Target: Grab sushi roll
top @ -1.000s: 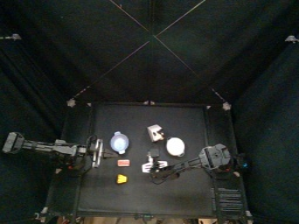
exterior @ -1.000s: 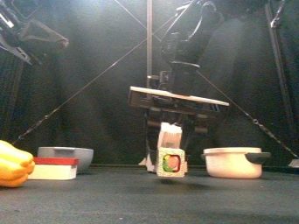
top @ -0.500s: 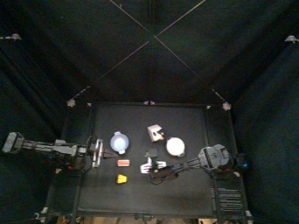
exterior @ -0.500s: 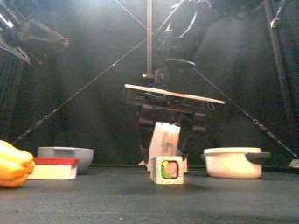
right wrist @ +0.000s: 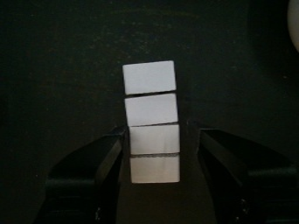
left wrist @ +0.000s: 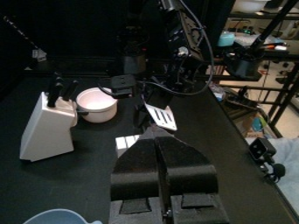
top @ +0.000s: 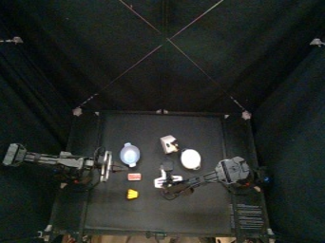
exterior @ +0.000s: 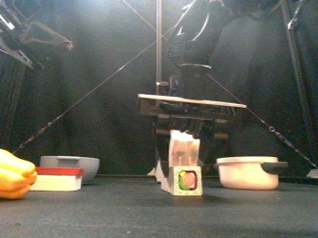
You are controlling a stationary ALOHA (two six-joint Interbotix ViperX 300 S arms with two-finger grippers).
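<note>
Lay on the table near its middle, the sushi roll, no longer lifted. Stood spread wide to either side of its near end, the right gripper jaws, closing and lifting left. Rested at the table's left with jaws together, the left gripper.

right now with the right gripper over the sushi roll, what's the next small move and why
Probably lower a touch more and close. In the right wrist view the open right gripper already straddles the near end of the sushi roll, one jaw on each side, but no squeeze shows yet. The left gripper rests aside, shut.
</note>
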